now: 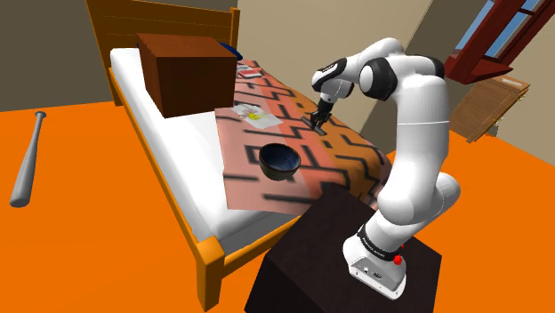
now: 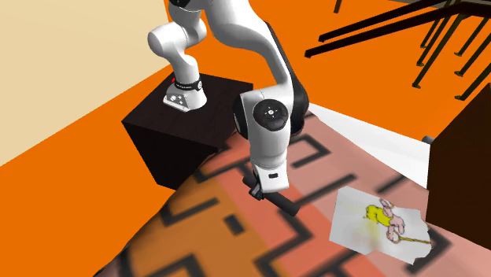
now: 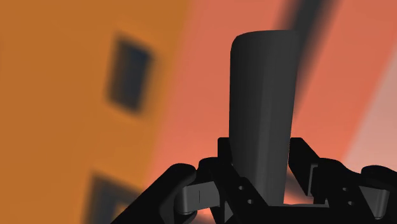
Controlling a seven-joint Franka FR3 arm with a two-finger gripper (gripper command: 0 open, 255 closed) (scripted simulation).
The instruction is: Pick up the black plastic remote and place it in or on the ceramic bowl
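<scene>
gripper [image 1: 317,118] is clamped tight on the remote [image 3: 264,108], fingers pinching its near end, and the remote's long axis runs straight out ahead of the hand, low over the patterned cover [image 1: 342,158]. the bowl [image 1: 278,161] sits on that same cover, near, down and toward the shoulder view's left of the gripper, so i'd judge the carry to be a short swing that way before a release over the rim. tough call whether the remote has cleared the cover or is touching it, and the hand hides the grip itself in the shoulder view.
</scene>
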